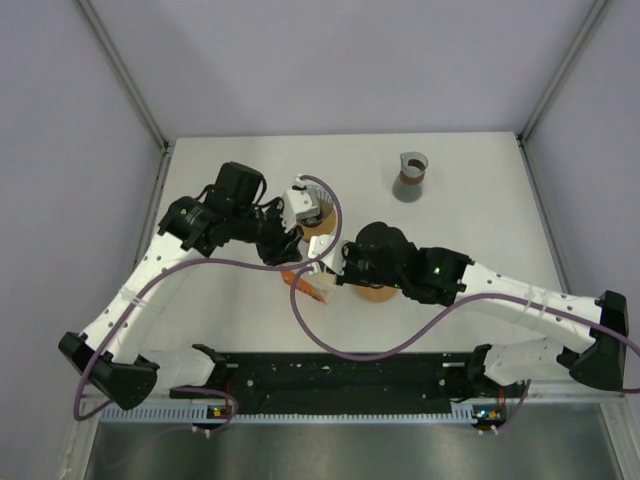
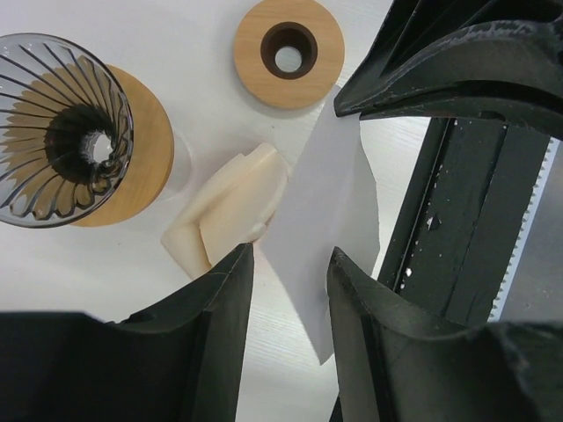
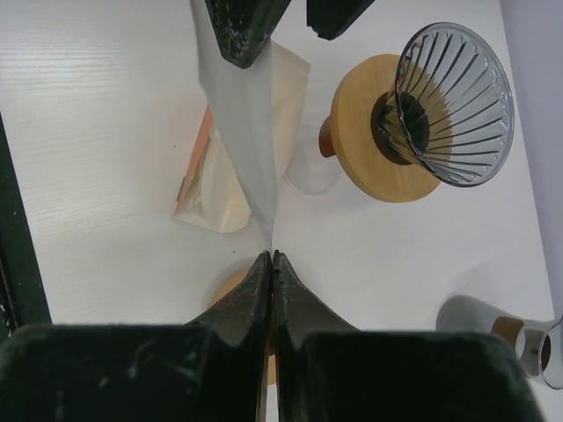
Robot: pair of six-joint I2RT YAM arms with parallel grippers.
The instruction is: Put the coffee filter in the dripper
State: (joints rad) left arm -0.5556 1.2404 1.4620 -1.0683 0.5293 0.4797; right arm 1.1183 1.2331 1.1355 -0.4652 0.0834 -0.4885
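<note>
The white coffee filter (image 3: 242, 114) hangs in the air, pinched by its tip in my right gripper (image 3: 272, 253), which is shut on it. My left gripper (image 2: 290, 264) is open, one finger on each side of the filter's (image 2: 330, 211) lower edge, with a gap still showing on one side only. The glass ribbed dripper (image 2: 62, 132) stands on its round wooden base (image 2: 145, 149) behind the filter, uncovered and with nothing in it. In the top view both grippers (image 1: 300, 240) (image 1: 330, 260) meet near the table's middle, just in front of the dripper (image 1: 320, 220).
A cream pack of filters (image 2: 229, 211) lies on the table under the held filter. A wooden ring (image 2: 288, 53) sits beside it. A grey cup with a brown band (image 1: 411, 176) stands at the back right. The black rail (image 1: 340, 375) runs along the near edge.
</note>
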